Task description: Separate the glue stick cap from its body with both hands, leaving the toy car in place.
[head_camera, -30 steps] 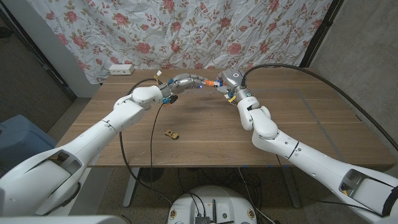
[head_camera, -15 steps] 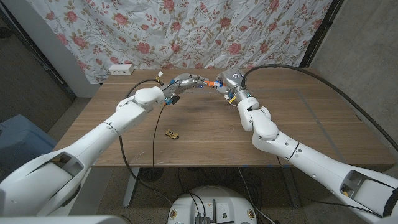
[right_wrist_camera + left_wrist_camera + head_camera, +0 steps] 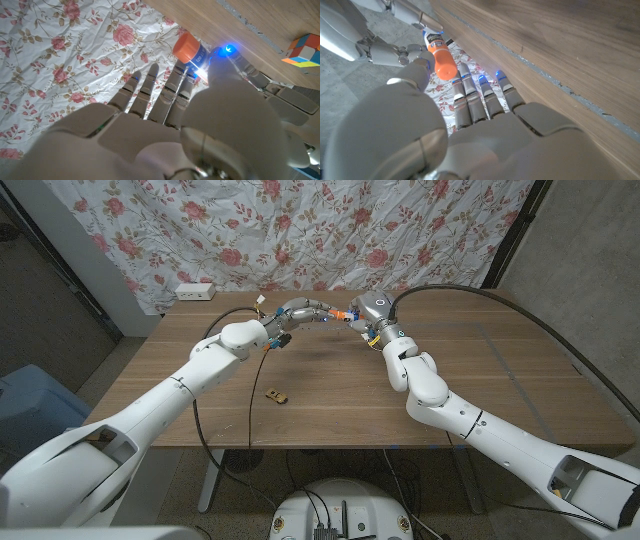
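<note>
At the table's far middle both hands meet, raised off the wood, at the glue stick (image 3: 339,314). In the left wrist view its orange cap (image 3: 443,59) sits joined to the white labelled body (image 3: 431,36). My left hand (image 3: 300,310) (image 3: 470,125) is closing around the cap end, not yet gripping it. My right hand (image 3: 366,310) (image 3: 175,130) grips the body, and an orange end (image 3: 186,46) pokes out past its fingers. The small tan toy car (image 3: 276,394) lies alone on the wooden table (image 3: 500,380), nearer me and to the left of the hands.
A white power strip (image 3: 194,291) lies at the table's far left corner, in front of the floral cloth backdrop. A coloured puzzle cube (image 3: 302,50) sits on the wood near the hands. Black cables trail along both arms.
My left forearm has edged slightly to the right. Only my right hand keeps its hold on the glue stick, and the toy car has not moved.
</note>
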You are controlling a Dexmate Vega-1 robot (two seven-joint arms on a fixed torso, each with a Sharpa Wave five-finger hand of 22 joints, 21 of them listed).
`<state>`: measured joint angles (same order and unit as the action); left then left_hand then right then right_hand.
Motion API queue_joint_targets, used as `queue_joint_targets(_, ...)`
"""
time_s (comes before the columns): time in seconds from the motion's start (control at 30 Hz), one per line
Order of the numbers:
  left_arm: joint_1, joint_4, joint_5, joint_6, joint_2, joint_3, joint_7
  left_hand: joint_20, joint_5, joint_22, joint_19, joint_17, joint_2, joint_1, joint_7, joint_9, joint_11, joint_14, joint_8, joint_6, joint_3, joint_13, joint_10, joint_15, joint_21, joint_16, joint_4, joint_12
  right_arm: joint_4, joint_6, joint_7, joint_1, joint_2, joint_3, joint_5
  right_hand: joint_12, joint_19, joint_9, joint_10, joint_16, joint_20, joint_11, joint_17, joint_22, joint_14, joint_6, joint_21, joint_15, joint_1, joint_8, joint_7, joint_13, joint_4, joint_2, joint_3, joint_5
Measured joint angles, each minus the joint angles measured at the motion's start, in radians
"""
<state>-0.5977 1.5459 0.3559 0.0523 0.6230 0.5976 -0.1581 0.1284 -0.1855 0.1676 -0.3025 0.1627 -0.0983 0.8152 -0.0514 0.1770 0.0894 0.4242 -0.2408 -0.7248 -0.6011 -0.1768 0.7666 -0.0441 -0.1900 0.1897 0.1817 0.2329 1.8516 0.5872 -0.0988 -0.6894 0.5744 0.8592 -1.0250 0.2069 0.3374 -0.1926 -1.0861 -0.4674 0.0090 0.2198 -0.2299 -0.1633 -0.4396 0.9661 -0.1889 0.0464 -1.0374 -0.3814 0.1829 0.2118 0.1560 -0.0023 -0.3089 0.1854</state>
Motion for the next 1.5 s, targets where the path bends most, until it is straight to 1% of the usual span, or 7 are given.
queue_joint_targets(0.23,0.0,0.006,-0.009,0.011,0.0,0.002,0.01,-0.011,0.0,0.0,-0.011,0.0,0.002,0.013,0.009,0.002,0.007,0.021,-0.004,-0.041,0.013,0.0,0.032,-0.001,0.0,0.0,-0.004,0.0,0.0,-0.001,0.0,-0.003,0.001,-0.002,0.0,0.0,0.0,-0.006,0.0,0.0,0.0,0.0,0.0,0.0,0.0,0.0,0.0,0.0,0.0,0.0,0.0,0.0,0.0,0.0,0.0,0.0)
queue_joint_targets(0.47,-0.001,0.017,-0.02,0.022,-0.001,0.006,0.026,-0.029,0.0,0.0,-0.029,0.0,0.006,0.033,0.012,0.002,0.031,0.041,-0.004,-0.083,0.022,0.0,0.079,0.001,0.0,0.0,-0.003,0.0,0.0,-0.003,0.0,-0.005,0.002,-0.003,0.0,0.0,0.0,-0.006,0.0,0.0,0.0,0.0,0.0,0.0,0.0,0.0,0.0,0.0,0.0,0.0,0.0,0.0,0.0,0.0,0.0,0.0)
queue_joint_targets(0.8,-0.01,0.04,-0.03,0.038,-0.001,0.007,0.05,-0.046,0.0,0.0,-0.046,0.0,0.024,0.05,0.016,0.002,0.032,0.05,-0.002,-0.123,0.027,0.0,0.118,-0.001,0.0,0.0,-0.006,0.0,-0.001,-0.006,-0.003,-0.007,0.002,-0.005,0.002,-0.003,0.0,-0.005,0.0,0.0,0.0,0.0,0.0,0.0,0.0,0.004,0.0,0.0,0.0,0.0,-0.004,-0.001,-0.004,0.0,0.004,0.0)
queue_joint_targets(0.87,-0.012,0.045,-0.032,0.042,0.0,0.007,0.056,-0.052,0.0,0.0,-0.052,0.0,0.024,0.05,0.023,0.002,0.036,0.05,-0.002,-0.133,0.03,0.0,0.125,-0.001,0.0,0.0,-0.009,0.0,-0.001,-0.006,-0.003,-0.007,0.003,-0.005,0.002,-0.003,0.0,-0.005,0.0,0.0,0.0,0.0,0.0,0.0,0.0,0.006,0.0,0.0,0.0,0.0,-0.006,-0.001,-0.004,0.0,0.004,0.0)
queue_joint_targets(0.93,-0.014,0.049,-0.034,0.046,0.0,0.007,0.063,-0.054,0.0,0.0,-0.054,0.0,0.028,0.054,0.019,0.002,0.037,0.05,-0.002,-0.137,0.03,0.0,0.134,-0.001,0.0,0.0,-0.009,0.0,-0.001,-0.007,-0.004,-0.008,0.003,-0.005,0.002,-0.003,0.0,-0.005,0.0,0.0,0.0,0.0,0.0,0.0,0.0,0.006,0.0,0.0,-0.007,0.0,-0.006,0.0,-0.004,0.007,0.004,-0.001)
queue_joint_targets(1.13,-0.02,0.062,-0.04,0.062,0.002,0.005,0.082,-0.064,0.0,0.0,-0.064,0.0,0.037,0.063,0.036,0.002,0.052,0.058,-0.001,-0.175,0.038,0.0,0.17,-0.003,0.0,0.0,-0.009,0.0,-0.001,-0.008,-0.007,-0.01,0.004,-0.005,0.002,0.001,0.0,-0.005,0.0,0.0,0.0,0.0,0.0,0.0,0.0,0.006,0.0,0.0,-0.007,0.0,-0.006,0.0,-0.004,0.007,0.004,-0.004)
queue_joint_targets(1.5,-0.027,0.083,-0.055,0.084,0.003,0.003,0.112,-0.08,0.0,0.0,-0.08,0.0,0.055,0.082,0.061,0.007,0.055,0.069,-0.001,-0.212,0.043,0.0,0.206,-0.002,0.0,0.0,-0.005,-0.008,0.003,-0.008,-0.011,-0.014,0.005,-0.005,-0.003,0.001,0.004,-0.005,-0.006,-0.008,-0.004,-0.005,0.0,0.0,-0.004,0.006,0.0,-0.004,-0.007,0.001,-0.006,0.001,0.0,0.007,0.008,-0.004)
